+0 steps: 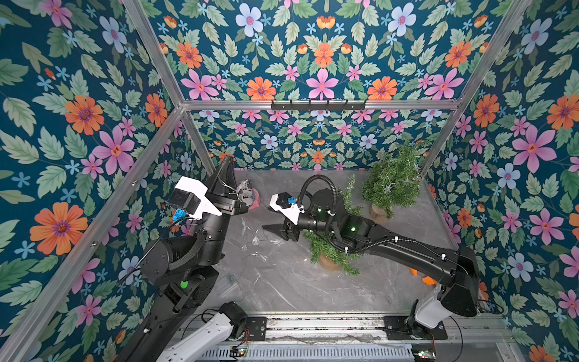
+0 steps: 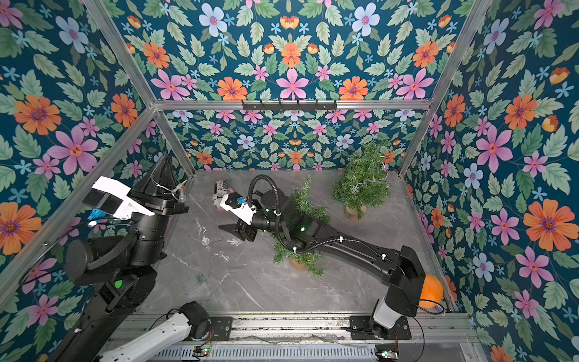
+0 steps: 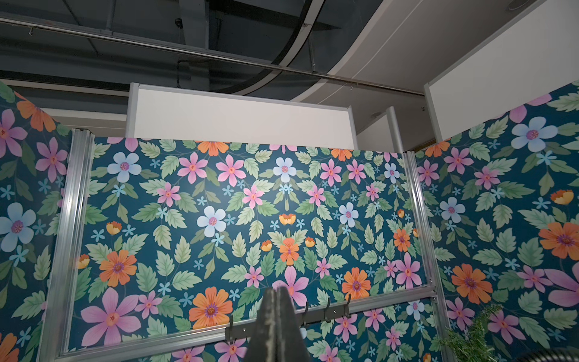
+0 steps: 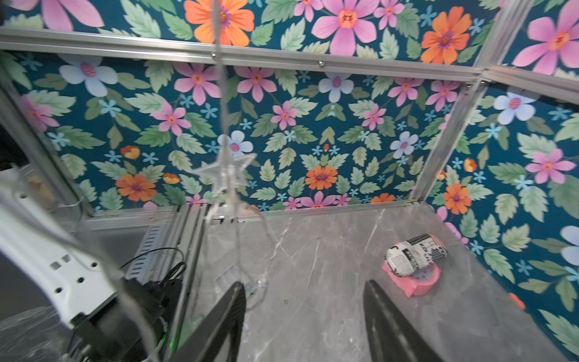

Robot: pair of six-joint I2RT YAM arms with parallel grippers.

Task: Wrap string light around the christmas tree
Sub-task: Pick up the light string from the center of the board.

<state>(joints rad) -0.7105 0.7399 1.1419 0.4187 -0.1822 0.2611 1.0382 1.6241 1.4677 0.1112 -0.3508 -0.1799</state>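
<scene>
String light: thin silvery wire, clear star-shaped bulbs.

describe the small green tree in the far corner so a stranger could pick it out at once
On the grey marble-look tabletop, look to the far right corner, against the flowered back wall. A small green fir tree on a pale wooden base stands there. Unlike the nearer fir, half hidden under the black right arm, it has thin wire with clear stars among its branches.
</scene>
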